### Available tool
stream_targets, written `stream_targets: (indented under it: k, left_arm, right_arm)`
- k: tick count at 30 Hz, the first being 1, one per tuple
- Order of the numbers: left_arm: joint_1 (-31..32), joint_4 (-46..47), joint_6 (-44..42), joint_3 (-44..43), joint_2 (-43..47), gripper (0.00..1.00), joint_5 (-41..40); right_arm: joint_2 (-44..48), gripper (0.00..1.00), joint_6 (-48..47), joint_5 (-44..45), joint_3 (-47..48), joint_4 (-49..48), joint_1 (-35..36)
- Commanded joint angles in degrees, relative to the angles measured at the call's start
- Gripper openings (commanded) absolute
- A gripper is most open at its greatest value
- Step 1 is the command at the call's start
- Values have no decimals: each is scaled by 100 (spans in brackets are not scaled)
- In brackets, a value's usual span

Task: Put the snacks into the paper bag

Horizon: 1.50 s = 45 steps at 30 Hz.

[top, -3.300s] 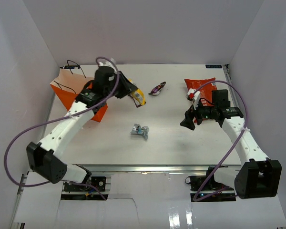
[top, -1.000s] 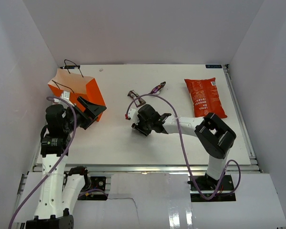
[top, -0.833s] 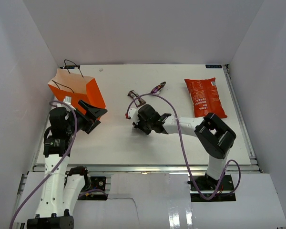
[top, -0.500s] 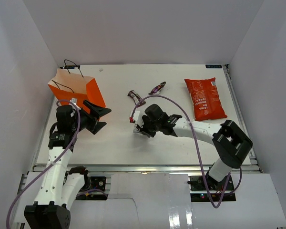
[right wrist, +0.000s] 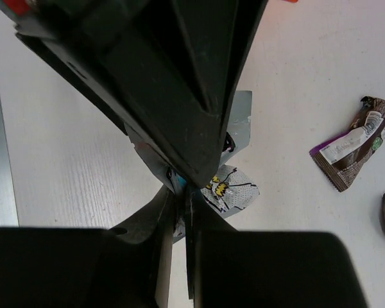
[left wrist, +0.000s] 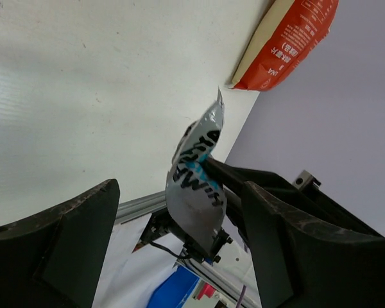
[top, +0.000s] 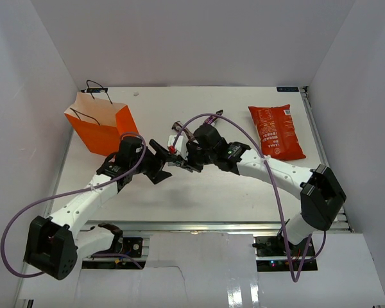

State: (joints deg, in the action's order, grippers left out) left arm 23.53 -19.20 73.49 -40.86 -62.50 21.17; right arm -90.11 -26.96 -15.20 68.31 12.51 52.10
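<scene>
My right gripper (right wrist: 186,192) is shut on a silver-blue snack wrapper (right wrist: 236,186) and holds it above the middle of the table. In the left wrist view that wrapper (left wrist: 196,186) hangs upright between the wide-apart fingers of my open left gripper (left wrist: 179,247), touching neither. From above, the left gripper (top: 165,162) and the right gripper (top: 183,163) meet nose to nose. The orange paper bag (top: 102,125) stands upright at the back left. A large red-orange crisp packet (top: 276,131) lies at the back right. Two purple-brown wrappers (top: 213,118) (top: 179,128) lie behind the grippers.
The bag's black cord handles (top: 97,86) stick up at its far side. One purple-brown wrapper (right wrist: 353,144) lies close behind the held wrapper. The crisp packet (left wrist: 289,38) lies flat by the side wall.
My right gripper shut on the silver-blue wrapper and lifted it off the table. The left arm swung from beside the bag to the middle, its open fingers now either side of the wrapper.
</scene>
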Motion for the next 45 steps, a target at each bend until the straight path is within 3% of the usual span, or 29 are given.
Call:
stream_targets:
  k: [1,7,15,18,19,21,22,26,30,32,40,45]
  left_arm:
    - [108,338,200,-159,-209,83,-341]
    - [152,487,209,-185,-385,63,-333]
    - [170,637,218,-212,-395,23,-245]
    - [170,637,192,-203,-272,10,-297]
    - [170,646,183,-194,-228,6,-315]
    - [161,567,148,-185,-105,2,-446]
    - [161,410,87,-229,-61,0,-508]
    - [161,-644,-624,-894,10,0,-1218]
    - [152,-1892,-1564,-2046,-60,0,-2640]
    - [143,-2289,-1837,-2512,-104,0,-2942]
    - [-225,-3649,-2805,-5307,-728,0,-4549]
    - [-1418,-3872,-3209,-6056,-1264,0,-4200]
  right_arm:
    - [195,8,77,-123,200,120,-15]
    - [327,8,138,-220,130,129,-24]
    - [371,10,165,-492,94,137,-24]
    - [380,23,95,-659,94,207,-24]
    - [397,39,68,-694,86,225,-15]
    - [441,56,-46,-773,86,304,-24]
    - [485,67,-90,-817,103,339,-41]
    - [652,77,-353,-1362,278,716,-234]
    - [863,78,-521,-2142,393,1042,-830]
    - [986,79,-530,-2311,367,1104,-1078]
    - [1267,78,-600,-2207,-239,1052,-1913]
    - [1232,79,-407,-1829,-415,937,-1984]
